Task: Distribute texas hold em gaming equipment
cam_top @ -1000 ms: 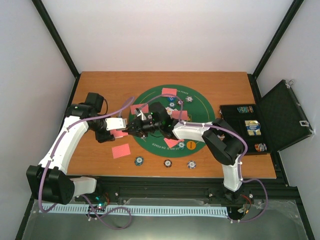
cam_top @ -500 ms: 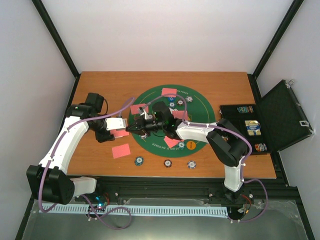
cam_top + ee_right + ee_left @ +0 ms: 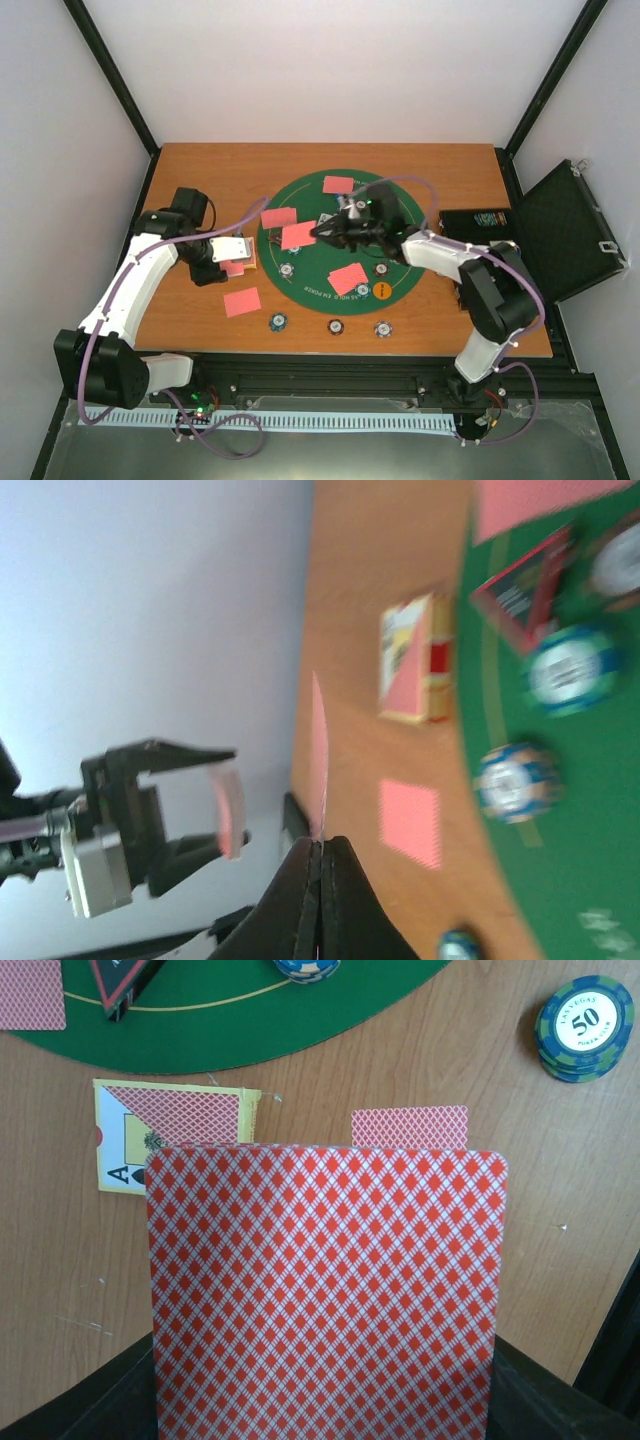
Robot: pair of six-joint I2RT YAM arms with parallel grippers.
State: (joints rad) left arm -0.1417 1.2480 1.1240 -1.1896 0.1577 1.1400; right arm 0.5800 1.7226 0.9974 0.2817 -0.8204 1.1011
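My left gripper (image 3: pixel 240 258) hovers over the wood left of the mat, gripping a stack of red-backed playing cards (image 3: pixel 325 1290) that hides its fingers in the left wrist view. My right gripper (image 3: pixel 322 232) is over the green mat, shut on a single card (image 3: pixel 298 236), seen edge-on in the right wrist view (image 3: pixel 318 760). More cards lie on the mat (image 3: pixel 338 183), (image 3: pixel 278 216), (image 3: pixel 347 277), and one on the wood (image 3: pixel 241 300). Three chips (image 3: pixel 335 325) sit along the front of the table. A black-red triangular marker (image 3: pixel 125 980) and an orange button (image 3: pixel 380 289) rest on the mat.
A yellow card box (image 3: pixel 170 1135) lies on the wood under the left gripper. The round green mat (image 3: pixel 400 210) fills the table's middle, with chips on it (image 3: pixel 570 670). A black hinged case (image 3: pixel 545 245) stands open at the right edge. A blue chip stack (image 3: pixel 585 1028) sits near the front.
My right gripper shut on one card at the left gripper's stack and carried it right, over the mat. The left arm stayed where it was.
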